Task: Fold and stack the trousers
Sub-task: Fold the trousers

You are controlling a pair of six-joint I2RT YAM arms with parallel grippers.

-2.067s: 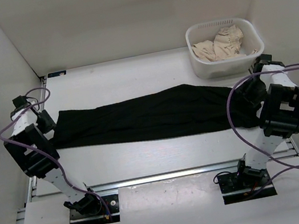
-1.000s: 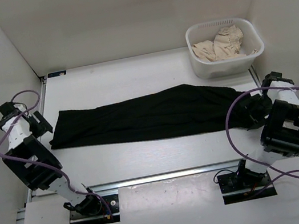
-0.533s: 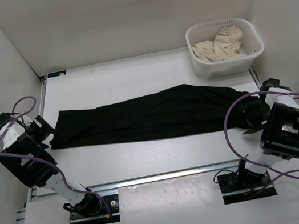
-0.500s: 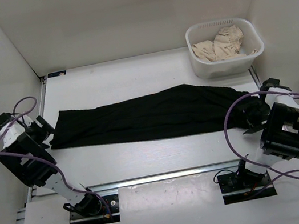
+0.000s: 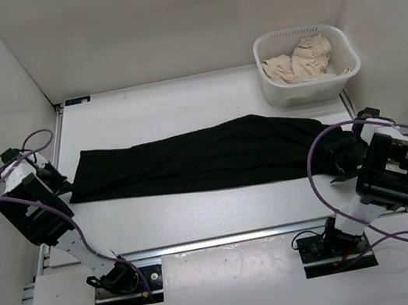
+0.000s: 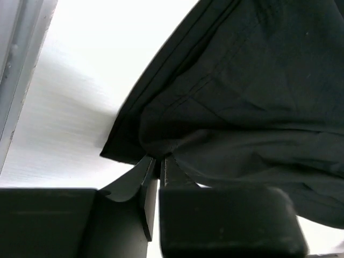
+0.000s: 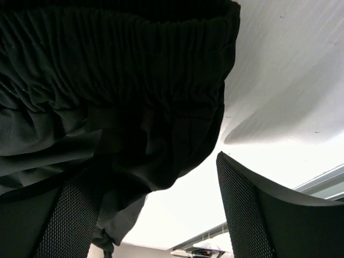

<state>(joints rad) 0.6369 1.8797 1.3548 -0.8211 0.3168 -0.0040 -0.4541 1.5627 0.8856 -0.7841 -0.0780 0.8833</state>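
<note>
Both arms have dropped to the two ends of the trousers (image 5: 197, 159).

The trousers haven't shifted and lie stretched flat, lengthwise across the counter (image 5: 179, 101). My left claw (image 6: 159, 164) swung out, came back in and is now pinched tight on the hem corner. My right claw (image 7: 153, 172) has sunk to the waistband, its fingers spread wide with nothing held. I judge the end-to-end fold can't start until it closes.
</note>
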